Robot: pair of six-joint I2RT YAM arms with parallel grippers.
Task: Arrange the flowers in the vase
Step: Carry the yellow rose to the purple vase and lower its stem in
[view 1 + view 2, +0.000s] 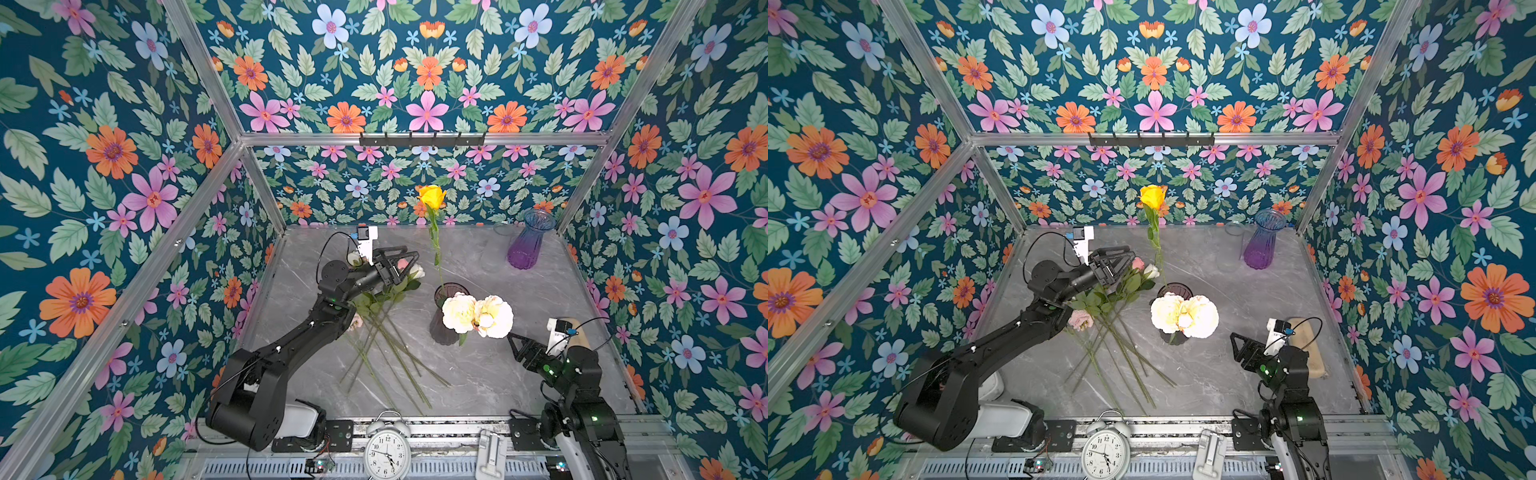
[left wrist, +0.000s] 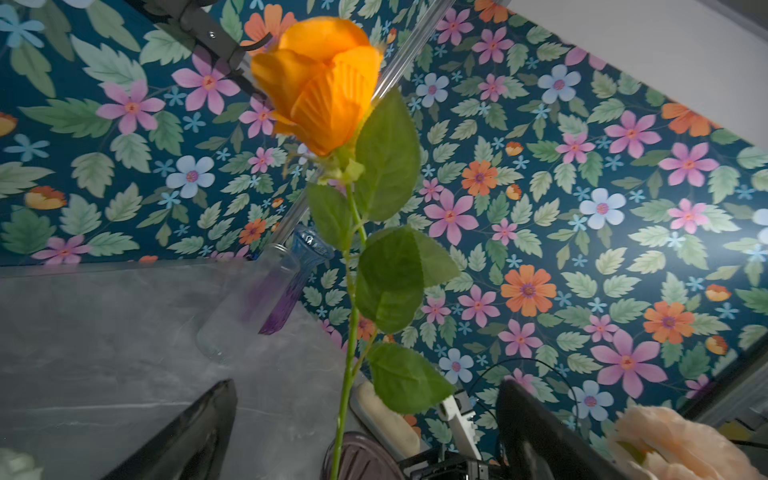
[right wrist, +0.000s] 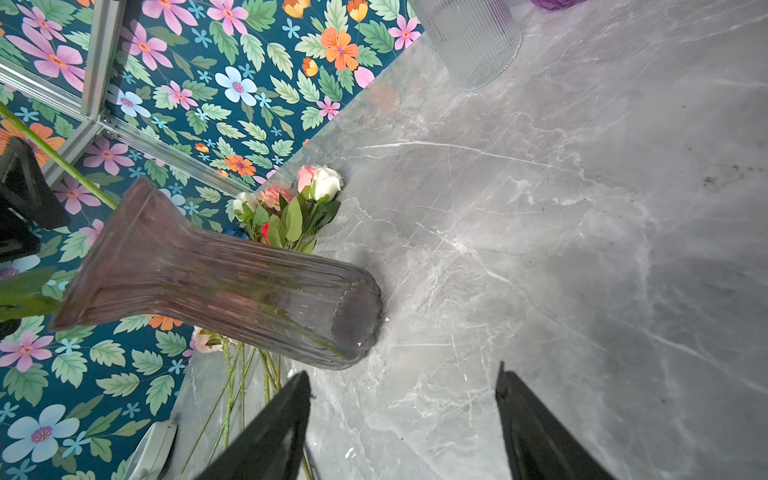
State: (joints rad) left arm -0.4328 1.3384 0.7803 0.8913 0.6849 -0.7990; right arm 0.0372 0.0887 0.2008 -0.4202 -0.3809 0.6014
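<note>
Flowers point(image 1: 374, 302) not yet arranged lie in a crossed heap on the grey surface point(image 1: 540, 299), left of the dark ribbed vase point(image 1: 436, 332). We see three blooms already in that vase: a tall orange rose point(image 1: 432, 196) standing nearly upright, and two cream peonies point(image 1: 478, 316) resting at its rim. Our left fingers point(image 2: 183, 440) are spread wide and released, with the rose's stem rising between them and touching neither. Our right fingers point(image 3: 270, 432) are also parted and grasp nothing, hovering near the vase on its right. A purple vase point(image 1: 528, 245) stands at the back.
</note>
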